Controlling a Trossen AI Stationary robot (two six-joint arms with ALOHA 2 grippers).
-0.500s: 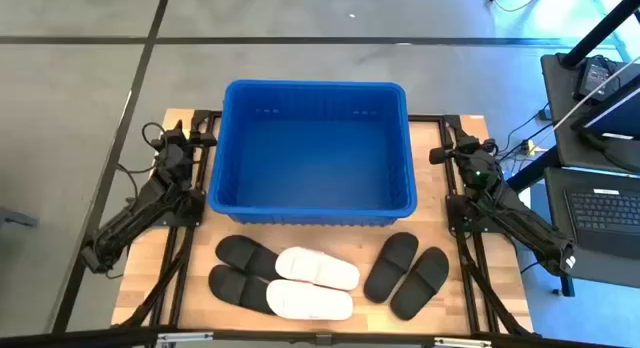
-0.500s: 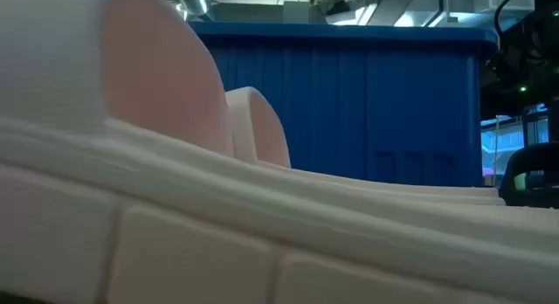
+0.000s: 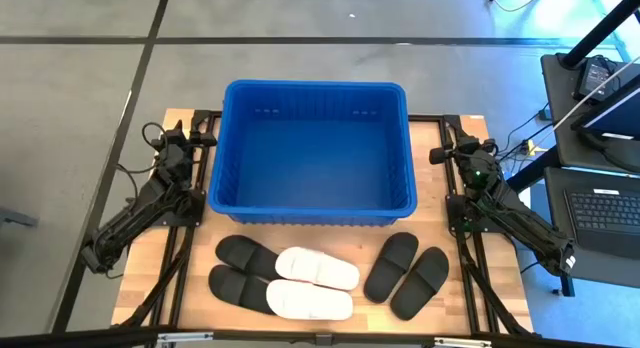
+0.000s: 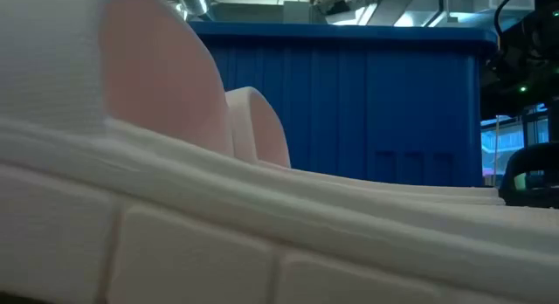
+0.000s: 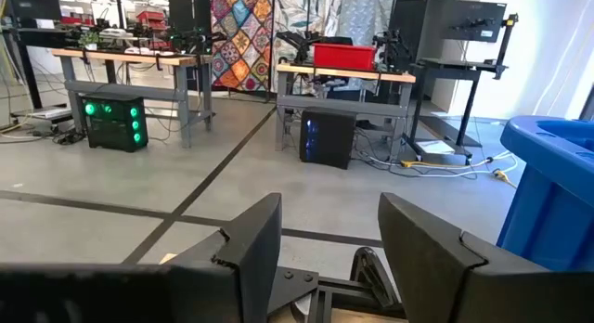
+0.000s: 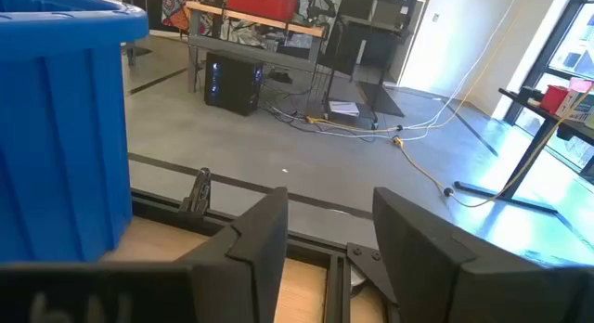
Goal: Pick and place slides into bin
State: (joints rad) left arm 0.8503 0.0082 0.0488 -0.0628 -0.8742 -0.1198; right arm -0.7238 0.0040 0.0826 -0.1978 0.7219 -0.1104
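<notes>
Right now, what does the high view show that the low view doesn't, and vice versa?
Only the high view: all six slides in front of the bin, a black pair at left, a white pair in the middle, a black pair at right; the bin's bare inside; the left gripper and right gripper, both open and holding nothing, parked beside the bin. Only the low view: a white slide close up, filling most of the picture, with ceiling lights beyond. Both: the blue bin and white slides.
</notes>
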